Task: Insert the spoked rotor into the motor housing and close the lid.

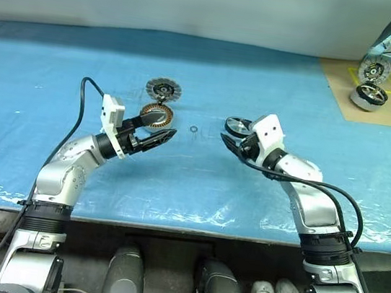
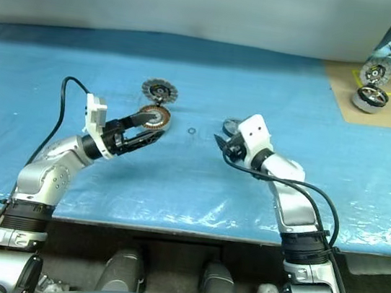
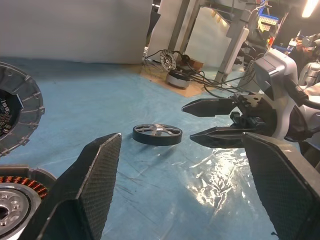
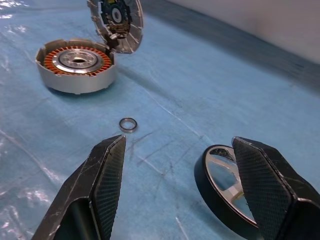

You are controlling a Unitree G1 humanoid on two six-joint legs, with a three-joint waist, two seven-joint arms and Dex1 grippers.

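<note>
Spoked rotor (image 4: 225,192) flat on blue-covered counter (image 1: 196,190), just beside right tool (image 1: 231,141), fingers spread, empty. Left tool (image 1: 160,127) likewise spread, hovering nr motor housing (image 4: 76,67). Lid (image 4: 116,22) propped against housing's far side.

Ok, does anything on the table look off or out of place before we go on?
Mostly normal. The one stray item is a tiny thin ring lying loose on the blue sheet, between the motor housing and the spoked rotor. The lid stands open, tilted up behind the housing.

The rotor (image 3: 157,134) is seen lying flat on the blue sheet (image 3: 100,105), just beside the right gripper, fingers spread, with the left gripper apparently parted too.
</note>
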